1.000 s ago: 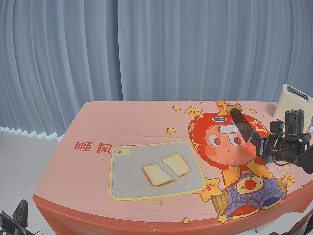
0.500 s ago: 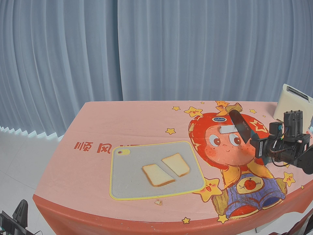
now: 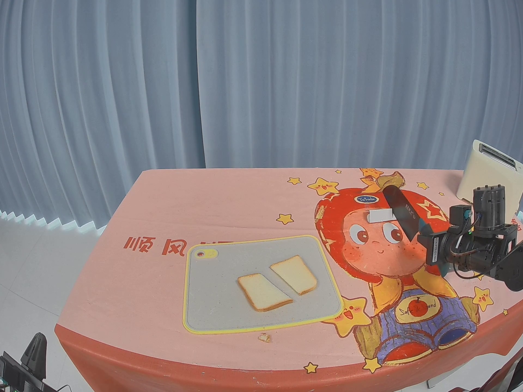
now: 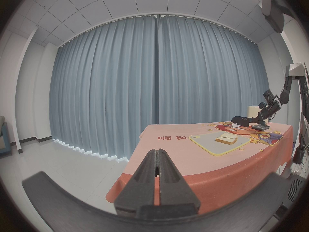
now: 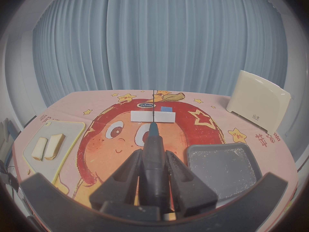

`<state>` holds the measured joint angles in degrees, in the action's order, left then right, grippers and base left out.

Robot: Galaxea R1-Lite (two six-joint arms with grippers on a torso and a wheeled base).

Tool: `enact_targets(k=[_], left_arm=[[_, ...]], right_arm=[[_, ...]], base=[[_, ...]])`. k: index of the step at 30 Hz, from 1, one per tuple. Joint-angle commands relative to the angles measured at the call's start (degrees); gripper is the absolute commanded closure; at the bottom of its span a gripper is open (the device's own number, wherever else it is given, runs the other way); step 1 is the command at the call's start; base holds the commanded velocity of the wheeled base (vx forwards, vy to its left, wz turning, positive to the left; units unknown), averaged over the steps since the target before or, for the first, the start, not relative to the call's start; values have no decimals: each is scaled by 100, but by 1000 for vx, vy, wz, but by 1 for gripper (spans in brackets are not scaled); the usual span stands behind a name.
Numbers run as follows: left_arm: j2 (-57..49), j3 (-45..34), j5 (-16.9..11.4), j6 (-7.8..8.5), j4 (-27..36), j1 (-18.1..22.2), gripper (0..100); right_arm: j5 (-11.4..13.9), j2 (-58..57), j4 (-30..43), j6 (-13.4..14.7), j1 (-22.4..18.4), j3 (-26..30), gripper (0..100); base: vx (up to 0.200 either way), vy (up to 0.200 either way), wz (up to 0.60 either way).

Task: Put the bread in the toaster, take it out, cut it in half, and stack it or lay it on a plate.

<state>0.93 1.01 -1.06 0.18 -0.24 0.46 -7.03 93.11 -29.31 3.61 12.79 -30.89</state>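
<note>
Two halves of toasted bread (image 3: pixel 263 292) (image 3: pixel 295 274) lie side by side on a grey cutting board (image 3: pixel 218 295) with a yellow rim. Far off at the table's right, my right gripper (image 3: pixel 430 236) is shut on the handle of a black-bladed knife (image 3: pixel 403 208). The blade points up and away above a white strip (image 3: pixel 379 215) on the cloth. In the right wrist view the knife handle (image 5: pixel 154 145) sits between the fingers of that gripper (image 5: pixel 154 152), and the bread (image 5: pixel 55 145) lies far off. My left gripper (image 4: pixel 157 152) is shut on nothing, off the table's near-left corner.
A cream toaster (image 3: pixel 490 172) stands at the far right edge. A dark grey plate (image 5: pixel 222 168) lies on the table close under the right gripper. A crumb (image 3: pixel 264 337) lies in front of the board. The cloth drops off at the curved front edge.
The right arm has moved down a little with the knife, and the blade tip now hangs slightly lower. Bread, board and left arm have not moved.
</note>
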Motion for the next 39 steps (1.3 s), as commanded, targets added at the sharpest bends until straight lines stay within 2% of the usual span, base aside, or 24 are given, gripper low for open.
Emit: enact_targets(k=[1,39], left_arm=[[-93,-101,1,-1,-2,6,100],[-93,-101,1,-1,7,-2,100]], right_arm=[[-9,23,4,0,13,4,100],[-79,49,74,0,31,83,100]], base=[[0,0,0],[0,0,0]])
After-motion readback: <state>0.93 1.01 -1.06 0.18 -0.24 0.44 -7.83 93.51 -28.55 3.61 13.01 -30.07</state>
